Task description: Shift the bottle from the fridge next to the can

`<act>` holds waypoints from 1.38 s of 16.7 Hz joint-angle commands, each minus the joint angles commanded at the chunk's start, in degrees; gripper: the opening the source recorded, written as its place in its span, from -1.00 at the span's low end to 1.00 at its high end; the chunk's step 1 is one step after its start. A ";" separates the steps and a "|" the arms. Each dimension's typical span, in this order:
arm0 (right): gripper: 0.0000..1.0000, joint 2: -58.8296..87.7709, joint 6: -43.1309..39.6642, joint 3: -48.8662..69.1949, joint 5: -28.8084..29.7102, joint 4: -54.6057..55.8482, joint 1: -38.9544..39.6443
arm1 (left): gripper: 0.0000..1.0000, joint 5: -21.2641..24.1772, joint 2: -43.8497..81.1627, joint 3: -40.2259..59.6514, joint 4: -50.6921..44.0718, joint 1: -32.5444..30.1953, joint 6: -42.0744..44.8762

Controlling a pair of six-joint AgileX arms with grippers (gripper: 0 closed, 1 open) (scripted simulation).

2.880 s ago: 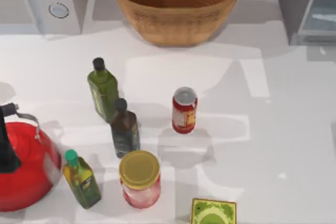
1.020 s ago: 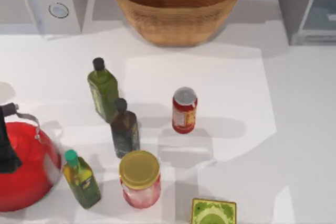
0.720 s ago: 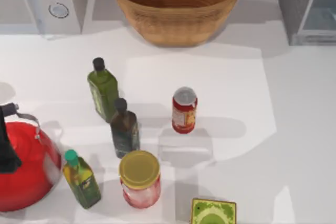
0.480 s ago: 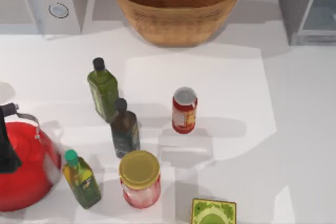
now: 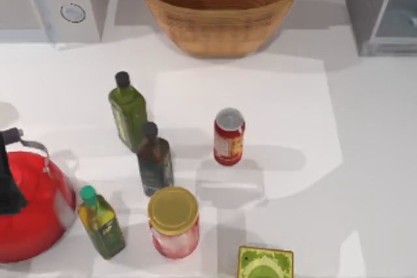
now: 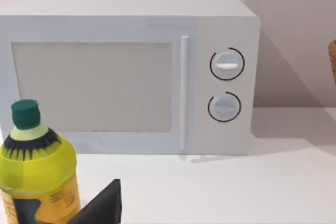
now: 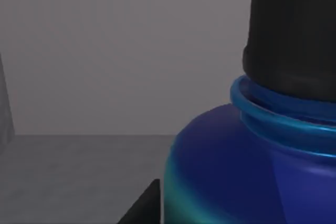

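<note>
The wide blue-green plastic bottle (image 7: pixel 236 177) with a blue ring and black cap stands upright against grey walls, very close to the right wrist camera. A dark bit of the right gripper sits beside it, but its fingers cannot be made out. The grey metal fridge (image 5: pixel 381 8) stands at the table's far right corner. The small red can (image 5: pixel 229 137) with a silver top stands upright mid-table, well apart from the fridge. The left wrist camera faces a white box with two round knobs (image 6: pixel 131 72).

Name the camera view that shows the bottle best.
The right wrist view: the bottle looms close, its blue collar and black cap plain, against grey walls. The top view shows the fridge at the table's right, not the bottle.
</note>
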 joint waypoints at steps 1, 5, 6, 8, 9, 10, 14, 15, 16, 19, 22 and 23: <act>-1.00 0.00 0.00 0.00 0.00 0.00 0.00 | 1.00 0.00 0.00 0.00 0.00 0.00 0.00; -1.00 -0.30 0.08 0.01 0.00 -0.20 -0.20 | 1.00 0.00 0.00 0.00 0.00 0.00 0.00; -1.00 -0.98 0.09 0.14 0.01 -0.96 -0.21 | 1.00 0.00 0.00 0.00 0.00 0.00 0.00; -1.00 -3.12 0.13 0.47 -0.02 -3.62 -0.20 | 1.00 0.00 0.00 0.00 0.00 0.00 0.00; -1.00 -4.33 0.15 0.66 -0.04 -5.14 -0.20 | 1.00 0.00 0.00 0.00 0.00 0.00 0.00; -1.00 -5.49 0.16 0.86 -0.06 -6.53 -0.19 | 1.00 0.00 0.00 0.00 0.00 0.00 0.00; -1.00 -7.16 0.16 1.23 -0.09 -8.32 -0.19 | 1.00 0.00 0.00 0.00 0.00 0.00 0.00; -1.00 -7.16 0.16 1.23 -0.09 -8.32 -0.19 | 1.00 0.00 0.00 0.00 0.00 0.00 0.00; -1.00 -6.93 0.25 1.04 -0.11 -8.19 -0.19 | 1.00 0.00 0.00 0.00 0.00 0.00 0.00; -1.00 -8.59 0.23 -1.10 -0.40 -7.11 -0.54 | 1.00 0.00 0.00 0.00 0.00 0.00 0.00; -1.00 -13.15 0.24 -8.60 -1.50 -4.02 -1.42 | 1.00 0.00 0.00 0.00 0.00 0.00 0.00; -1.00 -15.03 0.26 -12.30 -1.97 -2.70 -1.79 | 1.00 0.00 0.00 0.00 0.00 0.00 0.00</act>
